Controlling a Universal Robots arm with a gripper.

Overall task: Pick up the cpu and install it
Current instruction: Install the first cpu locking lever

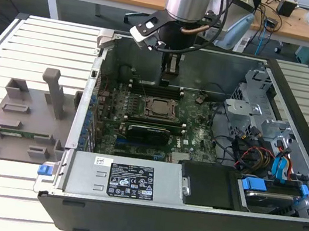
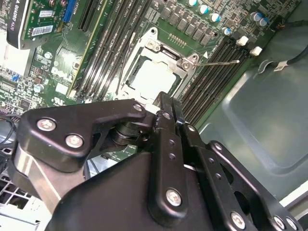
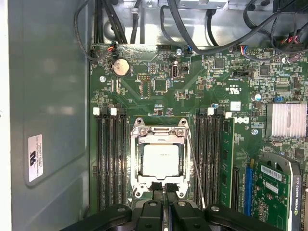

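Observation:
The cpu (image 3: 161,161), a pale silver square, lies flat inside the open metal socket frame (image 3: 139,132) on the green motherboard; it also shows in the second wrist view (image 2: 151,79) and in the exterior view (image 1: 157,107). My gripper (image 3: 164,186) hangs just above the socket's edge, apart from the chip. Its two black fingers (image 2: 166,103) are nearly closed, with a small gap between them. In the exterior view the gripper (image 1: 170,76) reaches down into the open computer case, behind the socket.
Memory slots (image 3: 110,159) flank the socket, and a thin socket lever (image 3: 195,168) lies beside it. A graphics card (image 3: 279,187), cables (image 1: 249,152), drive bays (image 1: 275,192) and a power supply (image 1: 126,179) crowd the case. A grey holder tray (image 1: 23,117) sits on the slatted table at the exterior view's left.

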